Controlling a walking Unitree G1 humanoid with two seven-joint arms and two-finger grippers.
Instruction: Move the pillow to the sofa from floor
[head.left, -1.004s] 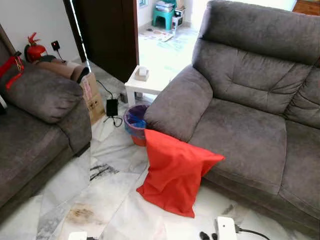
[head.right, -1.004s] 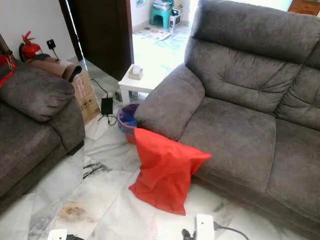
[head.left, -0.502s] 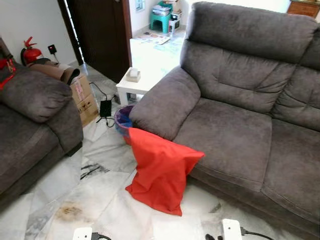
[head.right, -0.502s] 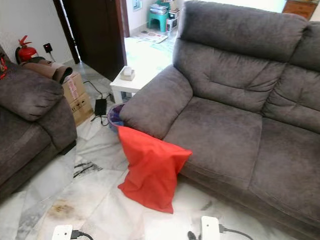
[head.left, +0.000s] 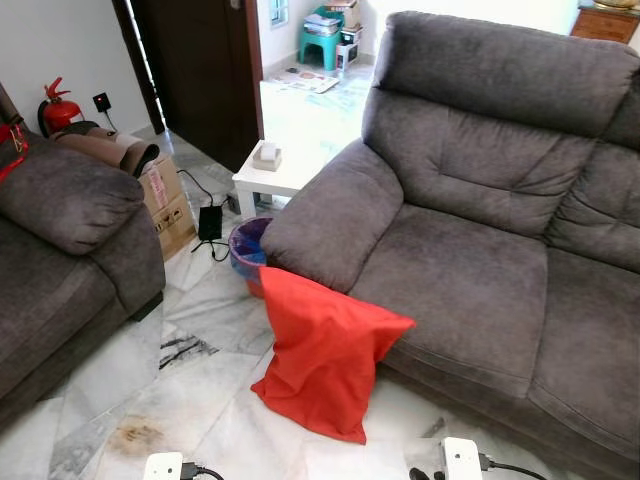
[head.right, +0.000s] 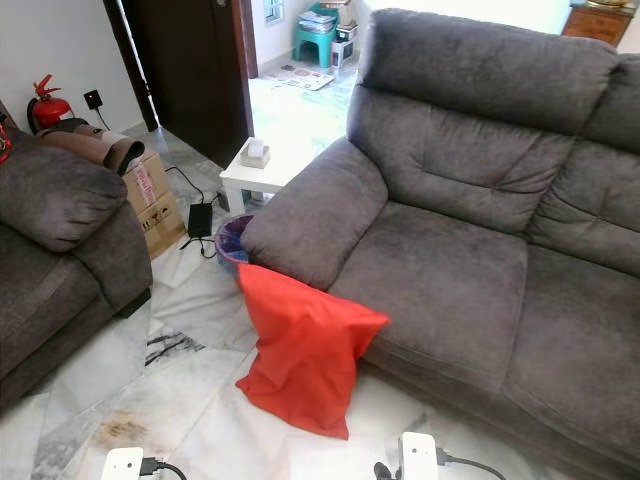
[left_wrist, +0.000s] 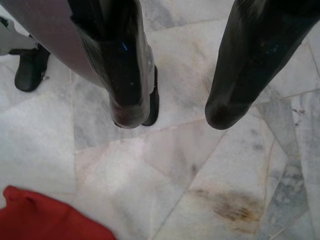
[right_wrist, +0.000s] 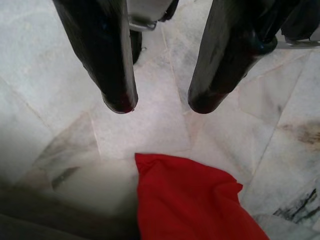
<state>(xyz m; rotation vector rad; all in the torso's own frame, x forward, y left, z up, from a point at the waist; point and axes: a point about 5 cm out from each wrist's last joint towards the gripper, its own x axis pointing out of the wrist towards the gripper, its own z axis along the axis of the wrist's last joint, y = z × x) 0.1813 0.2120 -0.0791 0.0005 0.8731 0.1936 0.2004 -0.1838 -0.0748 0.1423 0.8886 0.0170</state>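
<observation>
A small white side table (head.left: 272, 177) is standing by the doorway, and a little box (head.left: 266, 154) is sitting on top of it. Just below it, a blue and pink bin (head.left: 246, 256) is sitting on the marble floor (head.left: 120, 400). A black charger (head.left: 209, 222) with a cord is lying near a cardboard box (head.left: 165, 195). A brown roll (head.left: 108, 149) is resting on top of that box. A red fire extinguisher (head.left: 56, 106) is standing by the wall. A second grey couch (head.left: 60, 250) is sitting to the left. A green stool (head.left: 322, 32) is standing in the far room.
</observation>
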